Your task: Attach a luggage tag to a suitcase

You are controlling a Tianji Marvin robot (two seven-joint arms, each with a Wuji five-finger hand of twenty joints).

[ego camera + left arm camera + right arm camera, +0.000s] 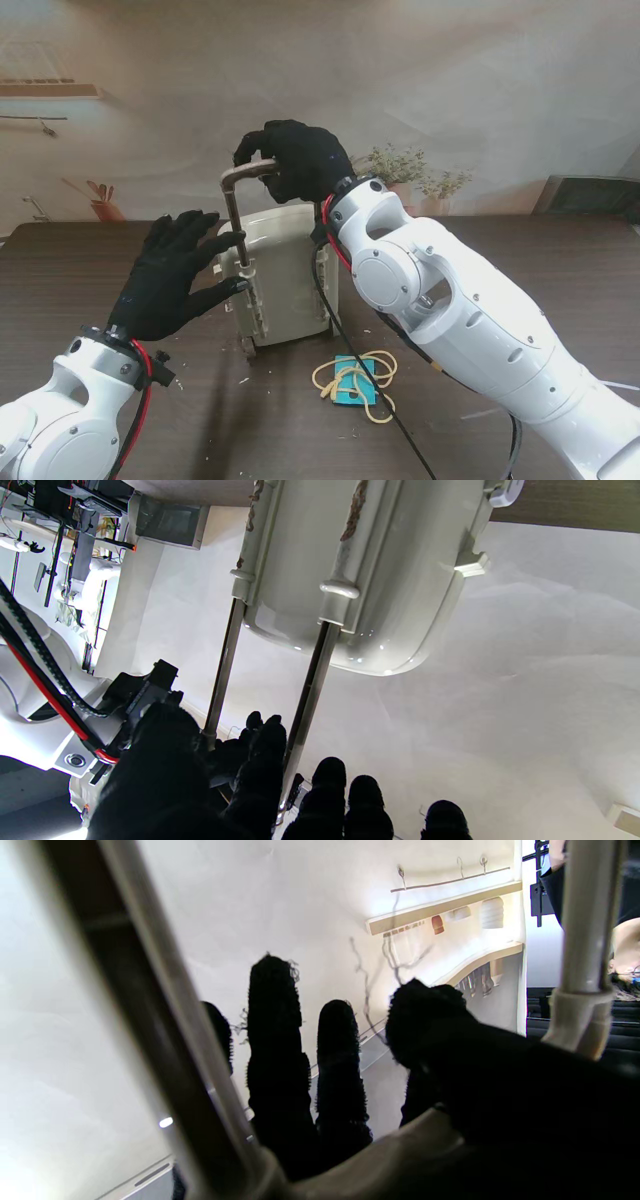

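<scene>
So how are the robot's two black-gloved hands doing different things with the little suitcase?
The right hand is up high, curled around the top bar of the brown telescopic handle. The left hand is lower and nearer to me, fingers spread, resting against the handle's pole beside the small cream hard-shell suitcase. The right hand grips; the left one seems only to steady. Both wear black gloves, and both touch that handle.

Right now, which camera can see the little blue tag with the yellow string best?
The stand camera. Only it shows the blue luggage tag with its yellow string, lying flat on the table in front of the suitcase. Both wrist cameras miss it completely; they show suitcase parts and gloved fingers instead.
</scene>
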